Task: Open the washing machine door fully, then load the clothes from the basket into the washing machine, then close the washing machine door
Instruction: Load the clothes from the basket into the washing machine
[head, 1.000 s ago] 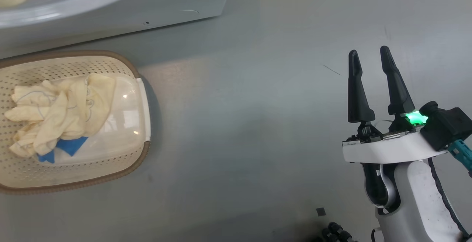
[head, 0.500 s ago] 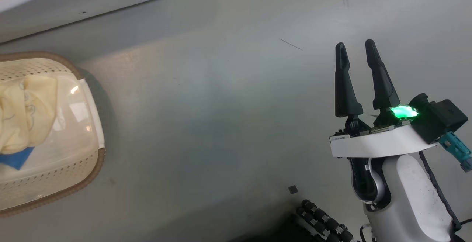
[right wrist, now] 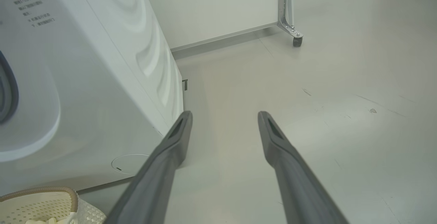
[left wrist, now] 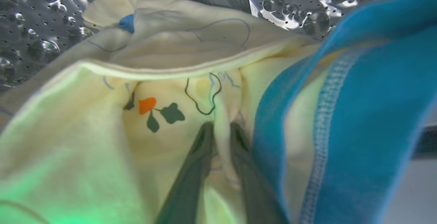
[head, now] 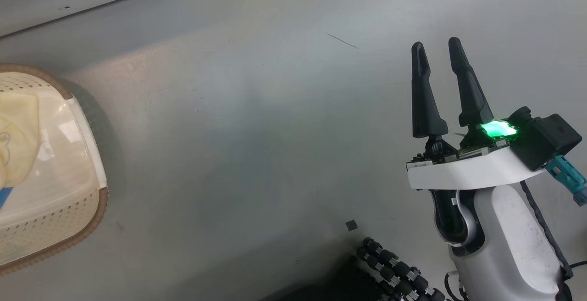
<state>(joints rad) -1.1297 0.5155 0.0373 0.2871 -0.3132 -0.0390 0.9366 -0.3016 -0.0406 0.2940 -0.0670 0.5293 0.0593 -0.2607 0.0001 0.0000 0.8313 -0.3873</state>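
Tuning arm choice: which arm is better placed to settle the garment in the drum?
Left: the left end effector pinches the cream garment inside the drum; the right end effector hangs open over floor.

Our right hand has 2 long black fingers, broad at the base & tapering to rounded tips, each w/ a narrow slot nr the tip. In the right wrist view those fingers look matte dark grey. At their base we see a bright green light, then a curved white collar w/ a small label at one end. A boxy black camera block sits beside it, w/ a teal connector below. The wrist joint is black w/ a silver band. The forearm is pale, rounded, w/ dark specks, & a black cable runs along it. Our left hand has the same dark tapering fingers.
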